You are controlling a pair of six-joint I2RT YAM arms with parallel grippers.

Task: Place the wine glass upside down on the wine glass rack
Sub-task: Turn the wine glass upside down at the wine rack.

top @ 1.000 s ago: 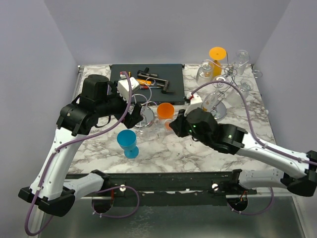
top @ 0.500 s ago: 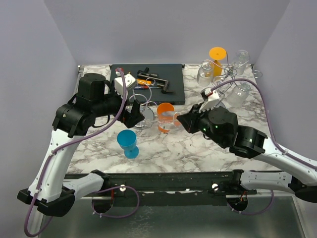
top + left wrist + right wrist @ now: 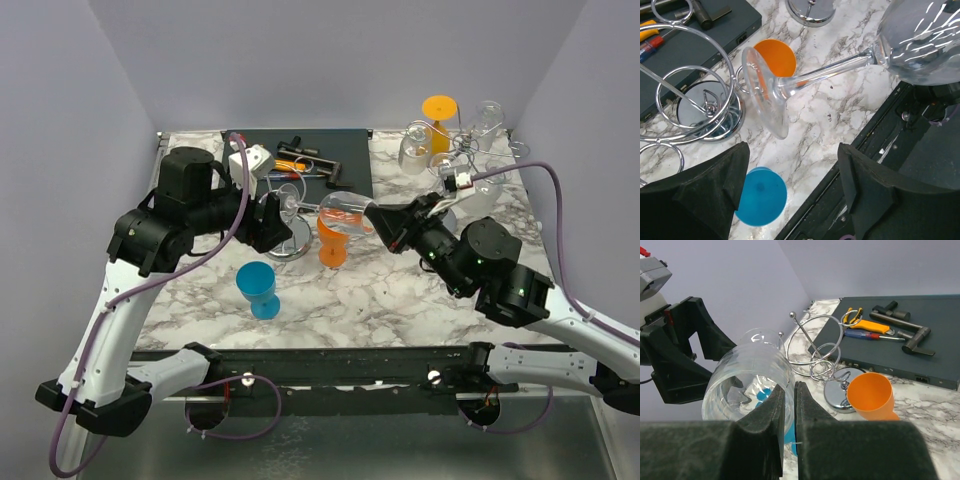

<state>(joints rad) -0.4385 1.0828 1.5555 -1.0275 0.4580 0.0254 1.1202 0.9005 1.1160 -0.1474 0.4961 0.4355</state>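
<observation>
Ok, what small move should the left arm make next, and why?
Probably ease the left gripper forward until its open jaws straddle the stem. The right gripper holds the wine glass sideways by its rim, and the stem lies ahead of the left one.

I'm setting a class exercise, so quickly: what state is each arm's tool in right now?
Left tool: open, holding nothing.
Right tool: closed on the rim of the clear wine glass.

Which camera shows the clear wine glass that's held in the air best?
The left wrist view: the clear wine glass lies sideways there, with its foot, stem and most of its bowl visible. The top view shows it small and far off; the right wrist view shows only its bowl.
</observation>
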